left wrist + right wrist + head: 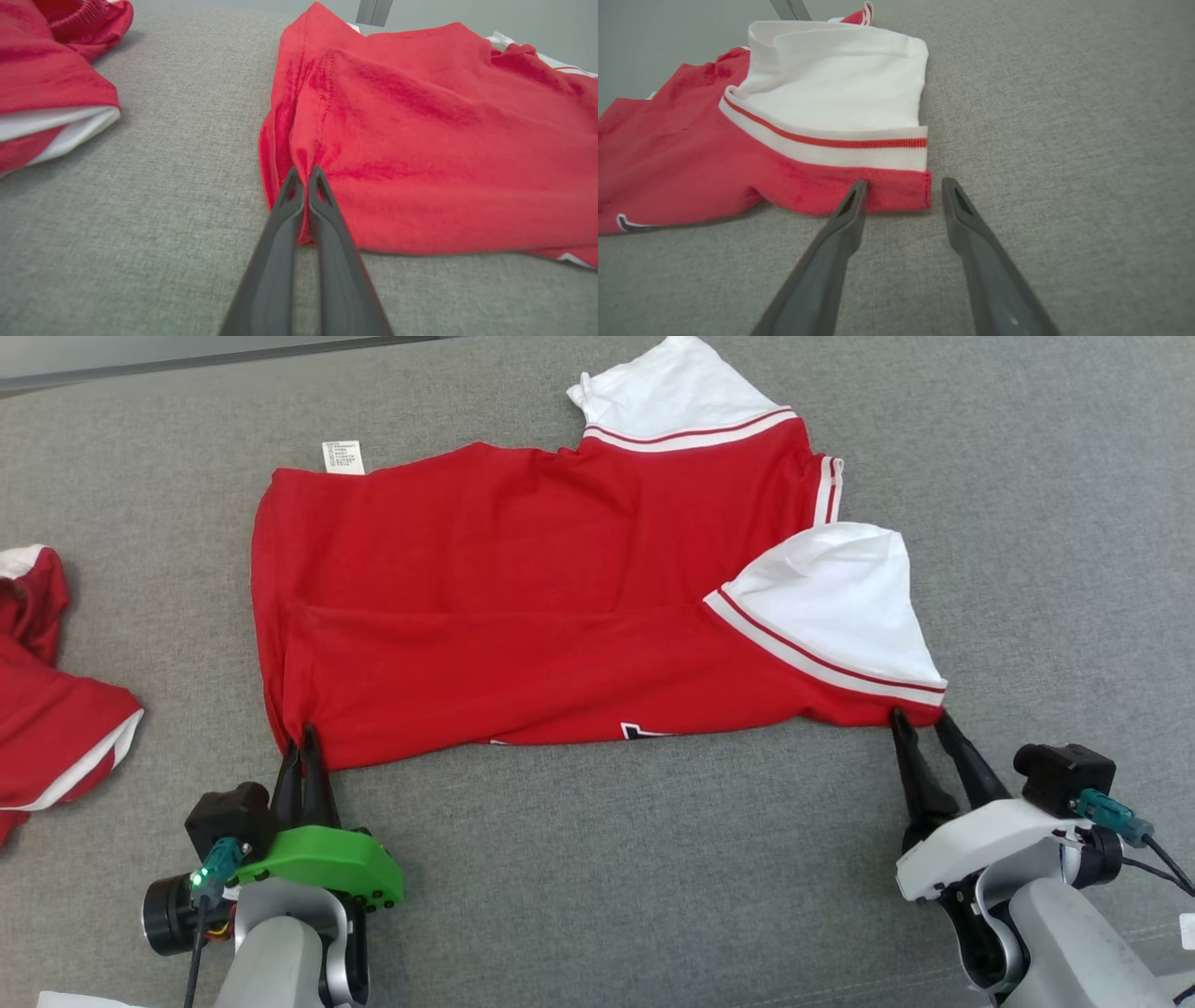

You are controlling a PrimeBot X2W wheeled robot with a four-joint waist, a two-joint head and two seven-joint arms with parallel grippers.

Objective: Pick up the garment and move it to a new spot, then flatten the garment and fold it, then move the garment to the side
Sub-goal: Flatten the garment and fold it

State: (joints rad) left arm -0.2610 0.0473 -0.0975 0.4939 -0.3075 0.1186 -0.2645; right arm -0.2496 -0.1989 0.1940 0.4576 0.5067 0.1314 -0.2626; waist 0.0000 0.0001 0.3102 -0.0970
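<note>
Both arms reach forward, low over the worktop (653, 859). The left claw (306, 742) is clenched on a hem corner of the garment (523, 579). The right claw (920, 717) stands parted at its sleeve corner.

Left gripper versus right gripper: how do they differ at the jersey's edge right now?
The left gripper is shut on a near corner of the red jersey; the right gripper is open, its fingers astride the hem corner below the white sleeve. The left gripper has a green cover; the right gripper has a white cover. Both sit at the jersey's near edge, fingers pointing away from the robot.
</note>
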